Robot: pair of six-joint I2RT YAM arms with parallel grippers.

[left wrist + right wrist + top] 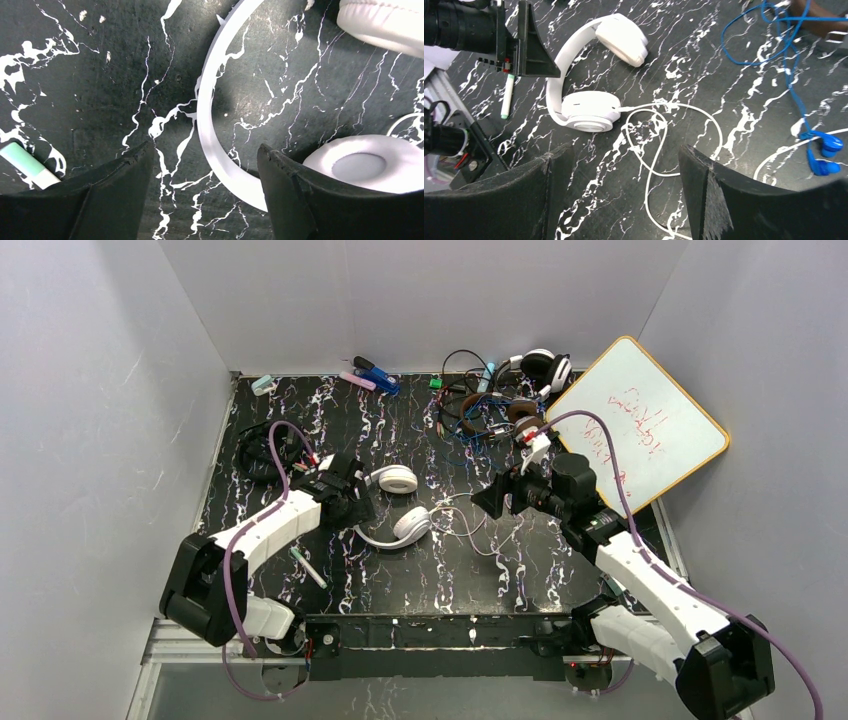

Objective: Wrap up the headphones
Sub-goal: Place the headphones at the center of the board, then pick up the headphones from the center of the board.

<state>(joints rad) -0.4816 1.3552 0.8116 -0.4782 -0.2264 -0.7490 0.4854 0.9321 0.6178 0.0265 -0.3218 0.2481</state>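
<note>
White headphones (400, 505) lie flat mid-table, their thin white cord (465, 520) looping off to the right. My left gripper (355, 502) is at the headband's left side. In the left wrist view it (205, 146) stands open over the white headband (207, 115), which runs between the fingers close to the right one; one ear cup (367, 162) lies beside that finger. My right gripper (490, 498) hovers open above the cord (684, 107), holding nothing, with the white headphones (584, 112) beyond it. Black headphones (262, 450) lie back left. A brown-cupped headset (490, 415) sits in a tangle at the back.
A whiteboard (640, 430) leans at the back right. Blue earphones (819, 150) with a blue wire trail behind the cord. A green-capped marker (308, 568) lies near the left arm. Pens and a blue tool (375, 375) line the back edge. Walls enclose three sides.
</note>
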